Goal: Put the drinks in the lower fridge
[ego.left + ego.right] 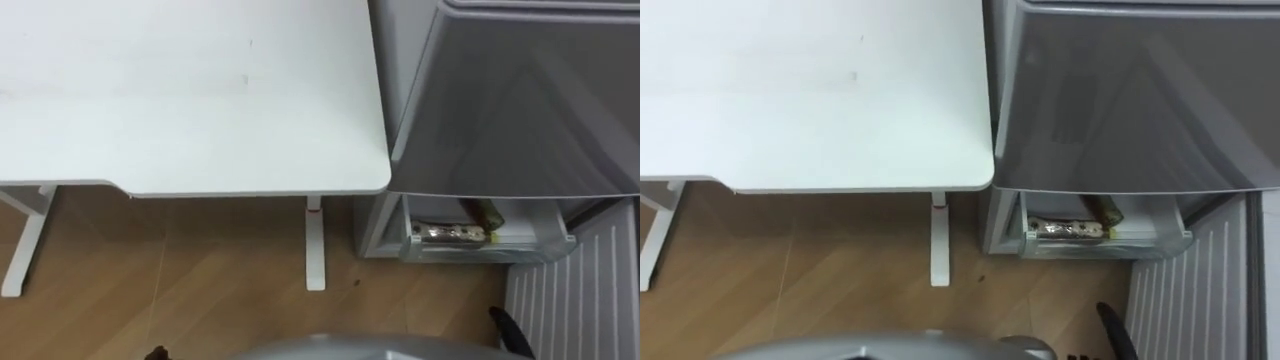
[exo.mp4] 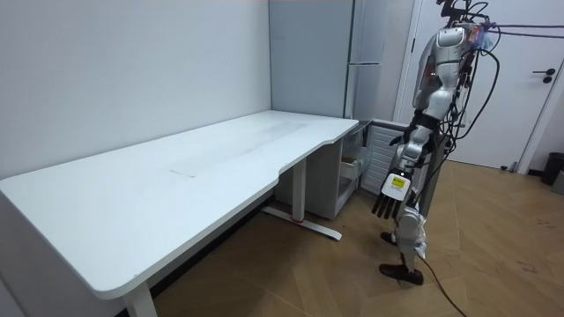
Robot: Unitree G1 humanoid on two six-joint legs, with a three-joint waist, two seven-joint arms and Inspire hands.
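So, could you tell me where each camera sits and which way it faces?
Left eye view: on the head, looking down at the white table and the fridge with its lower drawer; grey torso edge at the bottom.
Right eye view: the same, slightly further right.
Room view: standing off the table's other end, facing along it to the fridge; whole robot, left hand hanging open.
All share table and fridge.

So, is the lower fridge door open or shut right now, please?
Open: the door stands swung out, its ribbed inner side showing, and the drawer behind it is exposed.
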